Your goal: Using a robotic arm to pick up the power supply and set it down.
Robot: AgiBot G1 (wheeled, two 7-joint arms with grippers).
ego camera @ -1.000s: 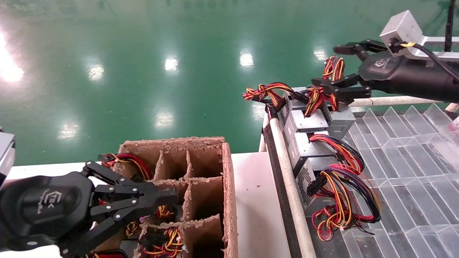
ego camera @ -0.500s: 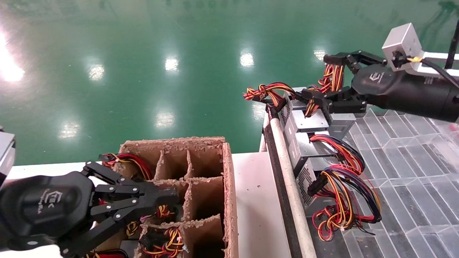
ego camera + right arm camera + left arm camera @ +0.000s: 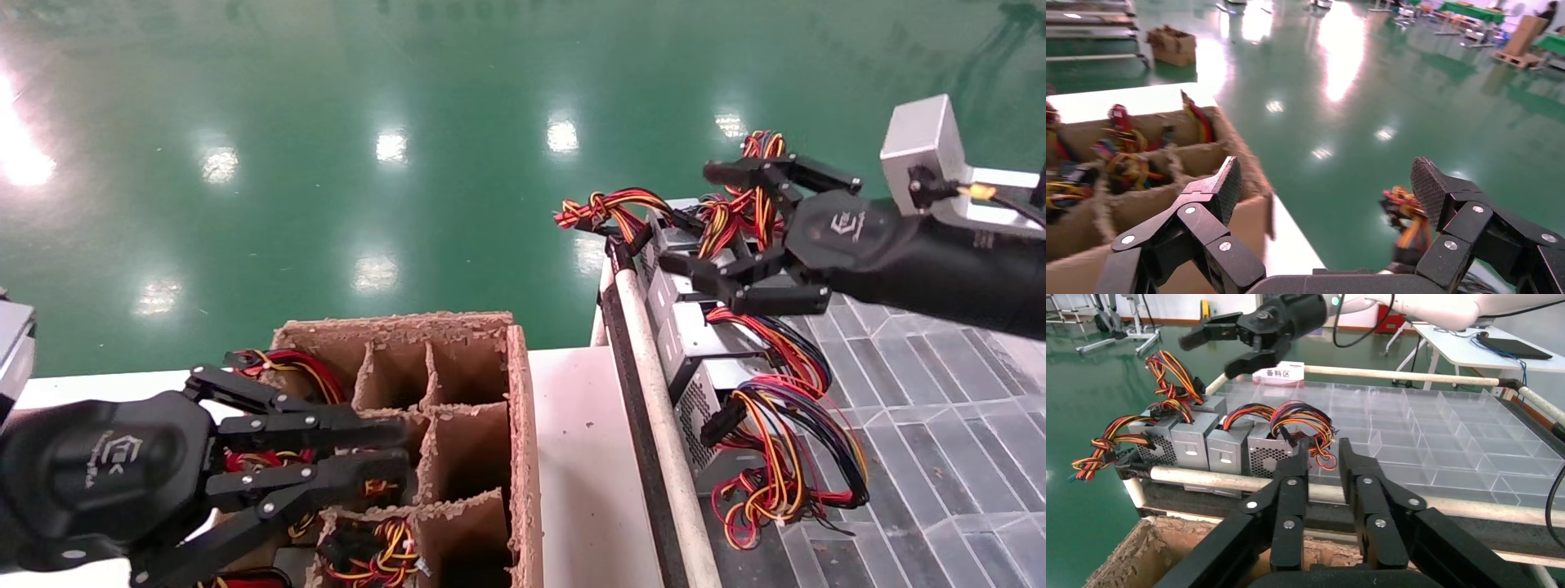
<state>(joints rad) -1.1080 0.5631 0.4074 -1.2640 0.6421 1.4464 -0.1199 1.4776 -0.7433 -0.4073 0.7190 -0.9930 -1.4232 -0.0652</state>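
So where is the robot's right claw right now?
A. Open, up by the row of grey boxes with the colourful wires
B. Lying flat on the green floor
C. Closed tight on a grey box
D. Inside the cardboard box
A. The right end effector hangs open by the far end of the row of power supplies, holding nothing; the cardboard box is over by the left end effector.

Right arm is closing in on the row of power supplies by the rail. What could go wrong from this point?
The right gripper is open above the upright wire bundle of the far power supply; its fingers could snag wires rather than the case. The supplies stand packed side by side along the white rail, so lifting one may drag its neighbour. The left gripper sits over the cardboard divider box.
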